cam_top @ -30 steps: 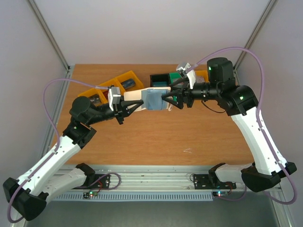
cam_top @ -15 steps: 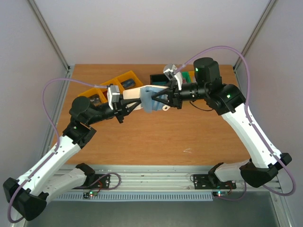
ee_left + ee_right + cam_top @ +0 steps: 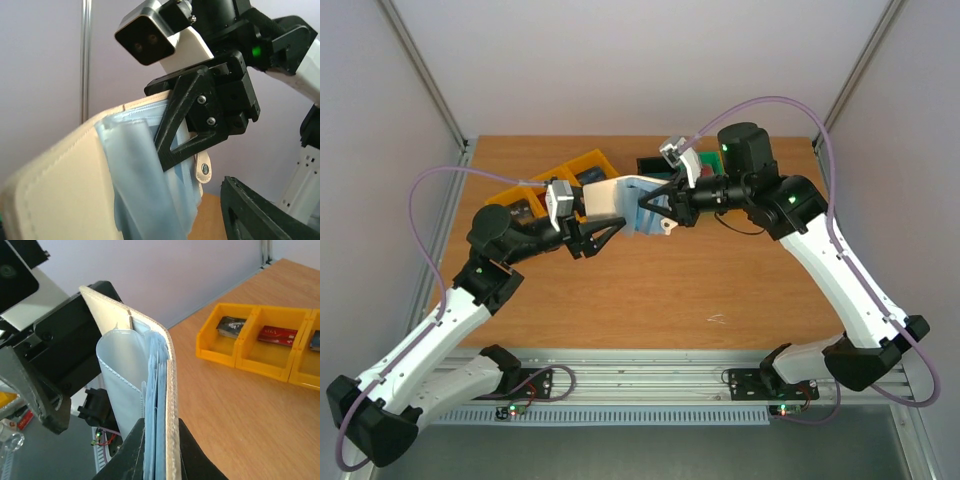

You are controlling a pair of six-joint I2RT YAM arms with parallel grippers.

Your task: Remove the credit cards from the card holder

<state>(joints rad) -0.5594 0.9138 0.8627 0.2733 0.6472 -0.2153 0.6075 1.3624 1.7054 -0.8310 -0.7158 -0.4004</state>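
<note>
On the left of the wooden table [image 3: 720, 280] a row of yellow bins [image 3: 588, 165] holds small flat items, one dark and one red among them. Just right of the bins, the left gripper [image 3: 610, 218] reaches up to the card holder [image 3: 610, 193], which hangs in the air above the table between the two arms. In the left wrist view one finger [image 3: 250, 210] stands clear of the holder's bluish sleeves [image 3: 145, 180] and the other is hidden behind the beige panel, but this gripper is opening, not clamping it. The holder is partly open, its beige outer face turned away and a clear sleeve bulging out from the inside; whether cards sit in the sleeves cannot be made out. A small snap tab [image 3: 202, 167] dangles from its far edge. The right gripper [image 3: 658, 205] comes in from the right with its jaws closed tight on the holder's edge, pinching a beige panel and the sleeves together. Behind it sits a dark bin [image 3: 655, 163].
</note>
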